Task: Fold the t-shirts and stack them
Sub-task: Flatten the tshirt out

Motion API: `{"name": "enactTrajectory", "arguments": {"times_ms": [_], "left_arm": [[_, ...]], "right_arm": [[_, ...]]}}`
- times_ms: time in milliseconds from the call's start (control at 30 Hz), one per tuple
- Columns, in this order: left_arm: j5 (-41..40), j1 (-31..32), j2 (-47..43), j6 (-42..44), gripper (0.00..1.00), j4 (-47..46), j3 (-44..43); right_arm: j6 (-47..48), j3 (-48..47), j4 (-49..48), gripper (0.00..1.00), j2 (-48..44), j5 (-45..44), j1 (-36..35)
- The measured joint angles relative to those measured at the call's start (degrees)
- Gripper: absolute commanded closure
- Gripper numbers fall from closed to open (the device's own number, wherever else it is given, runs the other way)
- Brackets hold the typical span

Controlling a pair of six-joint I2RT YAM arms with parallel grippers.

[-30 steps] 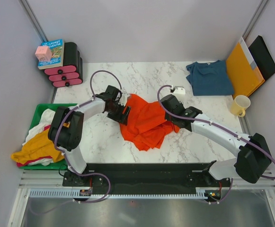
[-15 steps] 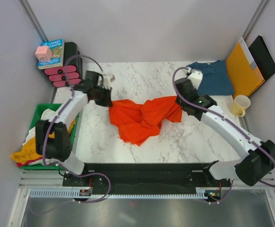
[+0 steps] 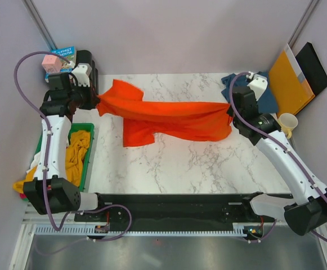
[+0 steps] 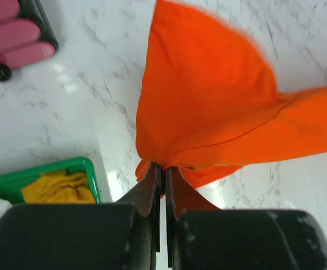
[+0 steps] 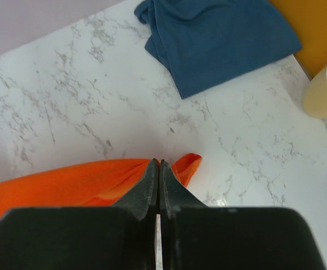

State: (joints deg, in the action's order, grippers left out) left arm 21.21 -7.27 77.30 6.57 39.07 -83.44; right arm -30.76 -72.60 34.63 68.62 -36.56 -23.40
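Observation:
The orange-red t-shirt (image 3: pixel 169 119) hangs stretched wide across the back of the marble table, held at both ends. My left gripper (image 3: pixel 95 101) is shut on its left end (image 4: pixel 208 112) near the pink drawers. On the opposite side my right gripper (image 3: pixel 231 111) is shut on the other end (image 5: pixel 95 183). Part of the shirt droops lower in the middle-left. The teal-blue t-shirt (image 3: pixel 267 95) lies crumpled at the back right, partly behind my right wrist; the right wrist view shows the teal-blue t-shirt (image 5: pixel 219 36) just beyond the jaws.
A green bin (image 3: pixel 90 157) with mustard-yellow and white garments sits at the left edge. Pink drawers in a black cabinet (image 3: pixel 87 64), a book and a pink cube stand back left. An orange-yellow envelope (image 3: pixel 290 79), a black folder and a cream mug (image 3: pixel 287 125) are at the right.
Both arms swung outward and back, pulling the bunched orange-red shirt up and taut across the table. The left gripper closed on the shirt's left end at the start.

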Motion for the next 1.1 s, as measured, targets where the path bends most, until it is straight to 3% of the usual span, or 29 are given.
{"name": "enactTrajectory", "arguments": {"times_ms": [133, 300, 433, 733, 1100], "left_arm": [[-0.5, -0.3, -0.2, 0.0, 0.98, 1.5, 5.0], [-1.4, -1.6, -3.7, 0.1, 0.98, 1.4, 5.3], [-1.5, -2.3, -4.7, 0.1, 0.98, 1.0, 0.3], [-1.7, -2.8, 5.0, -1.1, 0.98, -1.0, -15.2], [0.3, -5.6, -5.8, -1.0, 0.98, 0.8, -7.0]], "right_arm": [[0.6, 3.3, 0.7, 1.00, -0.5, 0.7, -0.1], [2.5, 3.7, 1.3, 1.00, -3.1, 0.6, -0.1], [3.6, -0.5, 2.1, 1.00, -1.4, 0.5, 0.6], [5.4, -14.0, -0.2, 1.00, 8.1, 2.2, 2.2], [7.0, -4.4, 1.5, 1.00, -3.7, 2.6, 2.1]]}}
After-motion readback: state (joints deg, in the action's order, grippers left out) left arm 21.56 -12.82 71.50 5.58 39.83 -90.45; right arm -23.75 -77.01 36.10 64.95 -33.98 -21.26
